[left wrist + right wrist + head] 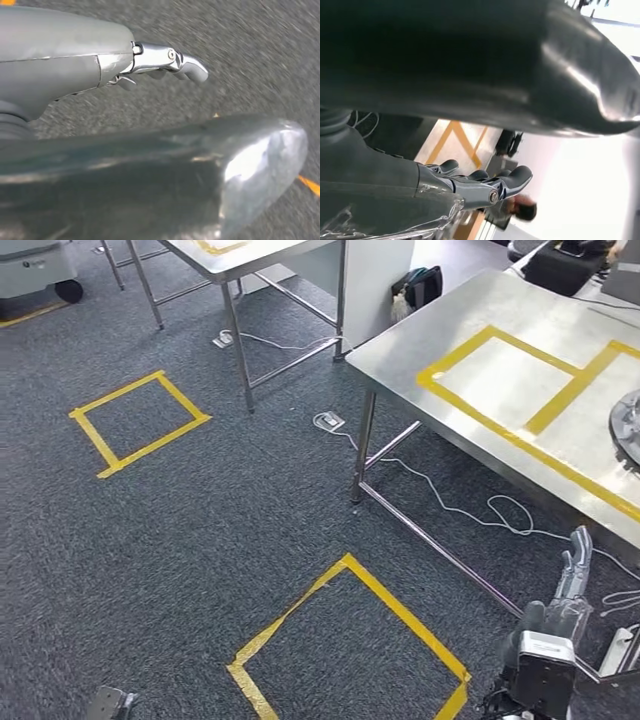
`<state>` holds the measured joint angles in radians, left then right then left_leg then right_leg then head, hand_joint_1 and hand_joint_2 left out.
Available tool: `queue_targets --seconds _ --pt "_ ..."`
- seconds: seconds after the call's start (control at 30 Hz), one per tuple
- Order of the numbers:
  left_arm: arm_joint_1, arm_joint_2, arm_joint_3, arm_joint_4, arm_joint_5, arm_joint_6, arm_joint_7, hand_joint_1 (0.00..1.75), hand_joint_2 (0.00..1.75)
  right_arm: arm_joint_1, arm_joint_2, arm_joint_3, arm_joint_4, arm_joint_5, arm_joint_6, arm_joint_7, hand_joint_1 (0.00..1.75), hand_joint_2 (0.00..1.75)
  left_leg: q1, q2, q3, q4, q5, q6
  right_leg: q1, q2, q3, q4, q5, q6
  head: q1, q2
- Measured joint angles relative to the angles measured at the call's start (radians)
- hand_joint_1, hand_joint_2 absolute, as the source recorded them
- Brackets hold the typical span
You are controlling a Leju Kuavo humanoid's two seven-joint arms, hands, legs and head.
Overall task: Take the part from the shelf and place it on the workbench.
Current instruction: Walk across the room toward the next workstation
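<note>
Both hands hang empty with fingers loosely apart — right hand low beside the steel surface, left hand over carpet — apparently walking, nothing carried.

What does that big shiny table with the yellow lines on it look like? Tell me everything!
The table fills the right side of the head view. Its top is flat, dull silver metal, marked with yellow tape that forms box shapes. Thin metal legs with a low bar between them stand on dark grey carpet. A round grey part sits at its right edge, cut off by the picture. White cables trail on the floor beneath it.
</note>
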<state>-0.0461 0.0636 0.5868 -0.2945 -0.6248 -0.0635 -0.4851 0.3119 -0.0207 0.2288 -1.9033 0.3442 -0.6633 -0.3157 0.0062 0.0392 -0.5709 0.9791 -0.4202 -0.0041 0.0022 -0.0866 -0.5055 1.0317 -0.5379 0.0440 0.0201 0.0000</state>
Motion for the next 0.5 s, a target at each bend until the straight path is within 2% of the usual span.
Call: queue_targets --seconds 0.07,0.1,0.13,0.17,0.2,0.23,0.3,0.33,0.37,0.43,0.47,0.5 --pt "-0.001 0.0 0.001 0.0 0.003 0.002 -0.004 0.0 0.0 0.003 0.0 0.0 0.003 -0.006 0.002 -0.002 0.0 0.0 -0.002 -0.025 -0.008 -0.001 0.007 0.012 -0.002 0.067 -0.06 0.126 -0.065 0.002 0.004 0.0" --pt "-0.001 0.0 0.002 0.0 0.006 0.003 -0.007 0.0 0.0 0.005 0.0 0.0 0.006 -0.009 0.002 -0.002 0.0 0.0 -0.005 -0.04 -0.013 -0.001 0.011 0.017 -0.002 0.08 -0.098 0.203 -0.094 0.001 0.005 0.0" --pt "0.0 -0.001 0.004 0.0 0.008 0.005 -0.009 0.0 0.0 0.007 0.0 0.0 0.009 -0.011 0.003 -0.002 0.0 0.0 -0.009 -0.054 -0.017 -0.001 0.014 0.021 -0.001 0.085 -0.129 0.261 -0.11 -0.002 0.005 0.0" --pt "0.004 -0.001 0.005 0.0 0.008 0.006 -0.011 0.0 0.0 0.008 0.0 0.001 0.012 -0.012 0.003 -0.002 0.0 0.0 -0.012 -0.068 -0.02 -0.001 0.017 0.023 -0.001 0.086 -0.142 0.28 -0.105 -0.005 0.005 0.0" --pt "0.008 -0.002 0.006 0.0 0.009 0.008 -0.012 0.0 0.0 0.009 0.0 0.001 0.014 -0.013 0.003 -0.002 0.0 0.0 -0.015 -0.083 -0.022 -0.001 0.02 0.024 0.001 0.089 -0.135 0.259 -0.081 -0.01 0.005 0.0" --pt "0.011 -0.002 0.007 0.0 0.009 0.008 -0.012 0.0 0.0 0.01 0.0 0.001 0.014 -0.014 0.003 -0.002 0.0 0.0 -0.017 -0.097 -0.023 -0.001 0.024 0.024 0.002 0.097 -0.107 0.197 -0.043 -0.017 0.005 0.0" --pt "0.013 -0.006 0.01 0.0 0.009 0.009 -0.013 0.0 0.0 0.01 0.0 0.002 0.015 -0.015 0.003 -0.003 0.0 0.0 -0.019 -0.124 -0.027 0.001 0.031 0.02 0.004 0.145 -0.038 0.047 0.019 -0.028 0.005 0.0" --pt "0.013 -0.008 0.011 0.0 0.009 0.009 -0.014 0.0 0.0 0.01 0.0 0.002 0.015 -0.015 0.003 -0.003 0.0 0.0 -0.018 -0.136 -0.031 0.001 0.034 0.016 0.004 0.164 -0.017 -0.002 0.034 -0.03 0.004 0.0" --pt "0.014 -0.01 0.012 0.0 0.009 0.009 -0.014 0.0 0.0 0.01 0.0 0.002 0.015 -0.015 0.003 -0.003 0.0 0.0 -0.017 -0.147 -0.036 0.001 0.038 0.01 0.005 0.176 -0.009 -0.025 0.037 -0.031 0.004 0.0" --pt "0.018 -0.01 0.014 0.0 0.009 0.009 -0.015 0.0 0.0 0.01 0.0 0.002 0.016 -0.016 0.004 -0.004 0.0 0.0 -0.012 -0.168 -0.045 -0.001 0.048 -0.004 0.008 0.158 -0.007 -0.034 0.043 -0.036 0.005 0.0" --pt "0.021 -0.01 0.015 0.001 0.009 0.01 -0.015 0.0 0.0 0.01 0.0 0.002 0.016 -0.016 0.004 -0.004 0.0 0.0 -0.012 -0.164 -0.051 0.003 0.045 -0.009 0.007 0.147 -0.005 -0.038 0.05 -0.041 0.005 0.0" --pt "0.023 -0.009 0.016 0.001 0.009 0.01 -0.015 0.0 0.0 0.01 0.0 0.001 0.016 -0.016 0.004 -0.004 0.0 0.0 -0.012 -0.146 -0.062 0.023 0.029 -0.014 0.005 0.133 -0.003 -0.044 0.057 -0.046 0.003 0.0"
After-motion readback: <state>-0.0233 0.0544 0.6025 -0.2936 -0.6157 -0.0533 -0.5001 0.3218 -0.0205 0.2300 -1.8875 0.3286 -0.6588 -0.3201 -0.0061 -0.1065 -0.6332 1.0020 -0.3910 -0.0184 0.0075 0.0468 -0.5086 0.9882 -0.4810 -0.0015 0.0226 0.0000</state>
